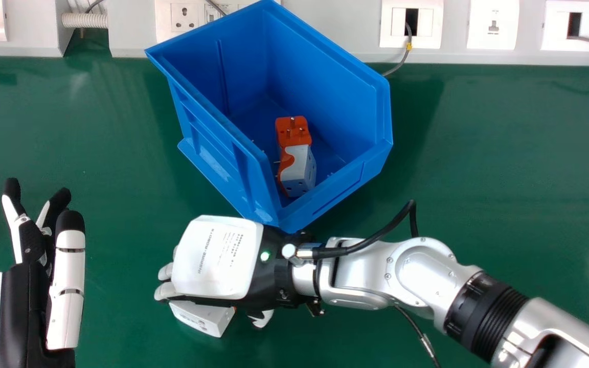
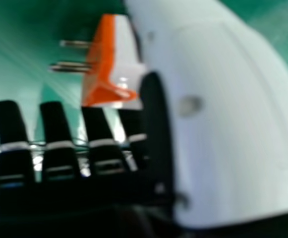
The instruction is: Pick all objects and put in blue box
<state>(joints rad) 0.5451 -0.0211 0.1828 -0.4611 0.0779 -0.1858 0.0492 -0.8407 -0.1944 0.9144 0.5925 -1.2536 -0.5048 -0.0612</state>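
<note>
1. The blue box [image 1: 320,66] holds an orange-and-white adapter [image 1: 299,166].
2. On the box's near side, a second adapter [image 1: 203,318] lies partly under the right hand [image 1: 215,258], whose fingers are relaxed, wide around it.
3. Left of the box, the left hand [image 1: 23,306] is idle, its fingers straight.

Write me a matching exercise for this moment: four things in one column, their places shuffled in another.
1. Blue box
2. Left hand
3. Right hand
4. Partly hidden adapter

A. Over an adapter outside the box
B. Beyond the right hand, near the wall sockets
C. Partly beneath the right hand
D. At the head view's left

Pairs: 1-B, 2-D, 3-A, 4-C
</note>
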